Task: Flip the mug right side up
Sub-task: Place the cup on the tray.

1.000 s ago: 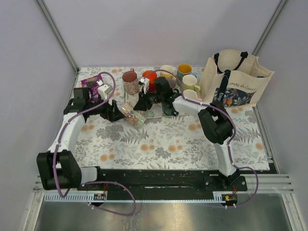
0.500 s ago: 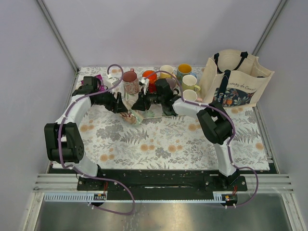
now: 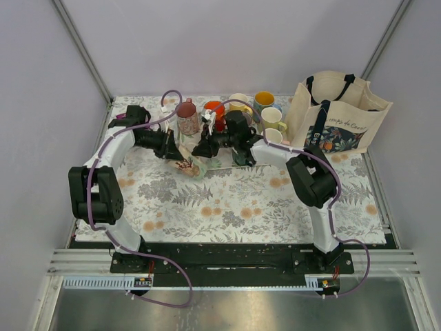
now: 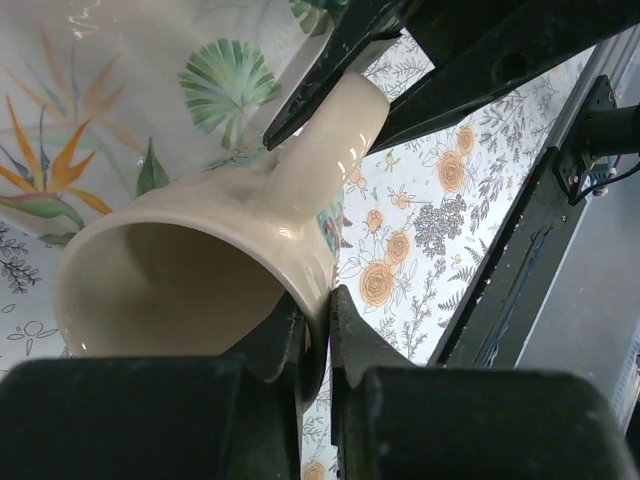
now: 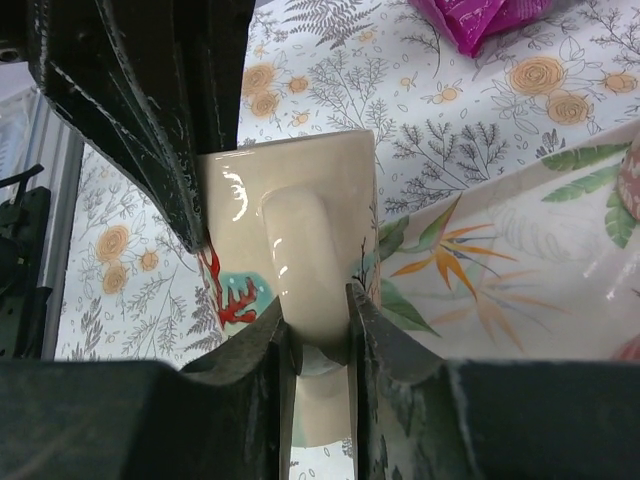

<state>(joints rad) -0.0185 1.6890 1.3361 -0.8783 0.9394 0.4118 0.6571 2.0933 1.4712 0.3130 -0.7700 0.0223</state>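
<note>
Left wrist view: left gripper is pinching rim wall of cream mug, jaws nearly together. Right gripper is clamping mug handle, jaws slightly apart.

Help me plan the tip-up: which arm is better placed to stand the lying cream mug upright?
Left, probably. Its hand grips the rim wall of the mug, so raising it should swing the mouth upward. The right hand pinches only the handle, which likely gives less leverage.
</note>
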